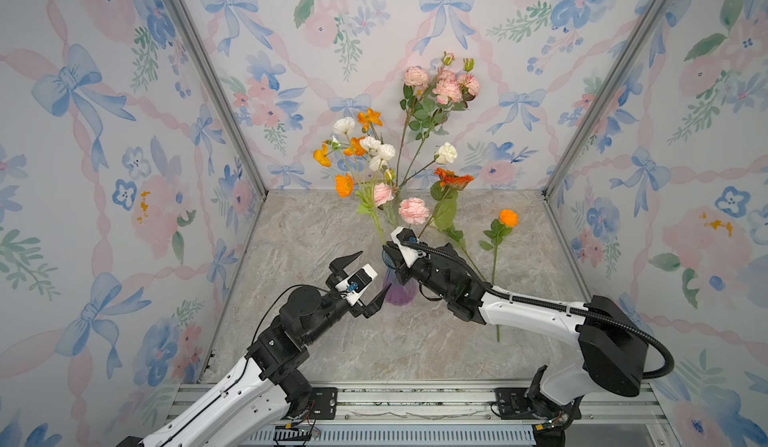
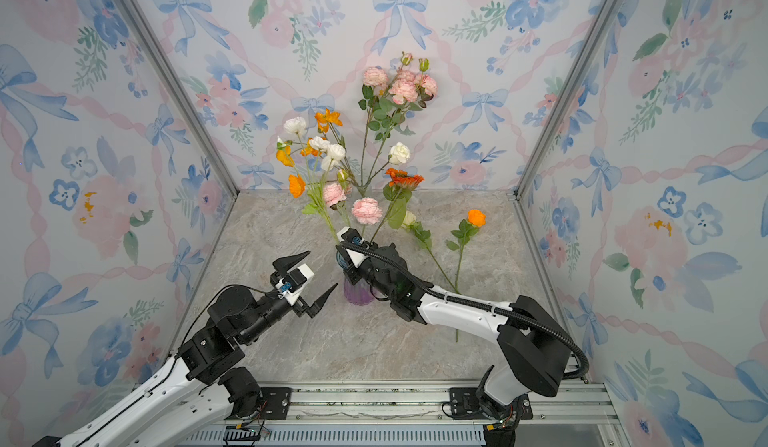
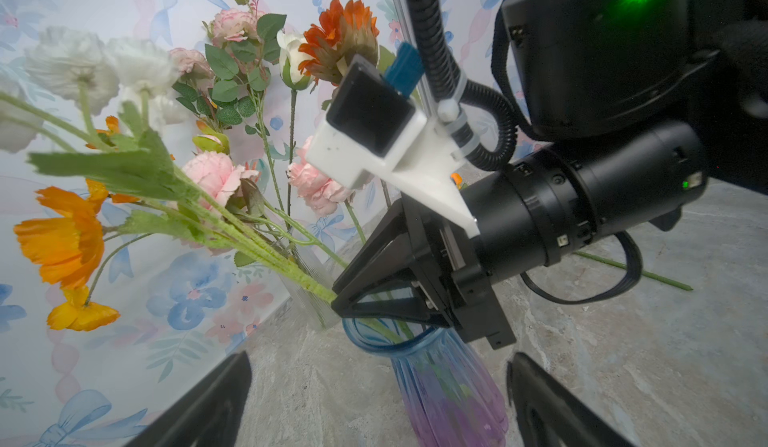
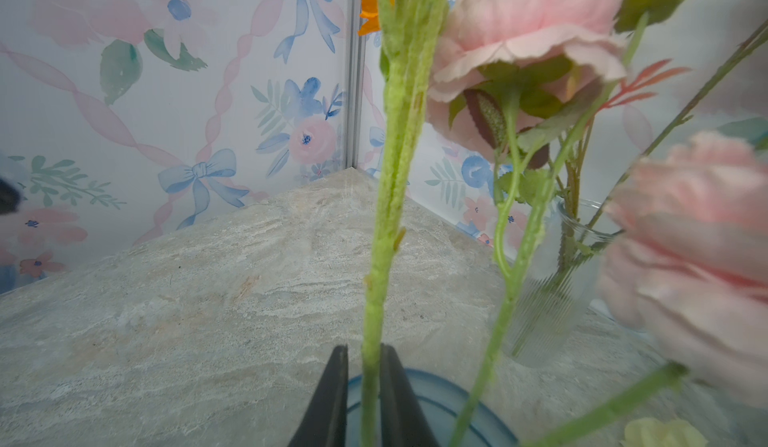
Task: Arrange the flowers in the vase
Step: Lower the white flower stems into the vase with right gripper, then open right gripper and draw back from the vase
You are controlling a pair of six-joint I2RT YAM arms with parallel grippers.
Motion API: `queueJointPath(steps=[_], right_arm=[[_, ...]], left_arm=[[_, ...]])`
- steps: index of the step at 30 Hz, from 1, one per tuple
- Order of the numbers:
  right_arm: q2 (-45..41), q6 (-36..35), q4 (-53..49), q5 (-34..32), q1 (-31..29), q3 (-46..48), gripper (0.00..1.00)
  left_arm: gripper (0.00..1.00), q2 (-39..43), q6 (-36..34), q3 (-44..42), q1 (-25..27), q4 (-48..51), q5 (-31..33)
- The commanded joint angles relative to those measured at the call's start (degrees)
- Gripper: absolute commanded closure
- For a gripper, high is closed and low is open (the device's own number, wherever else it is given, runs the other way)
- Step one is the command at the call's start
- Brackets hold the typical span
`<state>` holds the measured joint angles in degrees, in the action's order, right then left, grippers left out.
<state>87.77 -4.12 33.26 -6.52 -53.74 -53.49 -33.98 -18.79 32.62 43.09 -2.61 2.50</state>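
A ribbed vase (image 1: pixel 400 293) (image 2: pixel 359 295) (image 3: pixel 451 391), blue at the rim and purple below, stands mid-table. Orange, white and pink flowers (image 1: pixel 365 150) lean out of it to the back left. My right gripper (image 1: pixel 390 254) (image 3: pixel 338 299) (image 4: pixel 365 349) hovers over the vase's mouth; its jaws stand slightly apart around a fuzzy green poppy stem (image 4: pixel 386 216), with a thin gap beside the stem. Just left of the vase, my left gripper (image 1: pixel 375 269) (image 2: pixel 322 269) (image 3: pixel 379 357) is wide open and holds nothing. An orange flower (image 1: pixel 508 217) and a cream-budded one (image 2: pixel 409 218) lie on the table to the right.
A clear ribbed glass (image 3: pixel 307 287) (image 4: pixel 575 258) behind the vase holds a tall pink spray (image 1: pixel 446 85). Floral wallpapered walls close in three sides, with metal posts (image 1: pixel 548 191) at the back corners. A metal rail (image 1: pixel 415 399) runs along the front edge.
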Motion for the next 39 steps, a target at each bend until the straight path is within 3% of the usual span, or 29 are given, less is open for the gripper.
queueJointPath(steps=[1,10,16,22,31,36,39], right_arm=[[-2.1,-0.4,0.4,-1.0,-0.7,1.1,0.82],[-4.4,-0.8,-0.4,-2.0,-0.7,2.1,0.8],[-7.5,-0.8,-0.9,-3.5,-0.7,3.8,0.69],[-12.2,0.2,-2.6,-4.9,-0.7,5.7,0.49],[-19.7,2.3,-10.2,-6.7,0.4,8.0,0.04],[-26.6,5.2,-18.3,-10.9,2.8,9.7,0.0],[-31.3,10.7,-26.3,-14.8,6.9,10.7,0.0]], left_arm=[[0.02,0.0,0.5,-0.1,-0.2,-0.9,0.4],[0.02,-1.8,0.6,0.0,-0.3,-0.9,0.1],[0.02,-2.5,0.4,0.0,-0.3,-0.9,-1.6],[0.02,-3.2,0.1,0.2,-0.3,-1.6,-3.3],[0.02,-12.0,-1.0,8.9,0.0,-3.9,-10.7],[0.02,-20.2,-6.0,17.6,2.4,-3.8,-12.8],[0.02,-25.2,-9.0,21.7,4.8,-3.8,-13.1]])
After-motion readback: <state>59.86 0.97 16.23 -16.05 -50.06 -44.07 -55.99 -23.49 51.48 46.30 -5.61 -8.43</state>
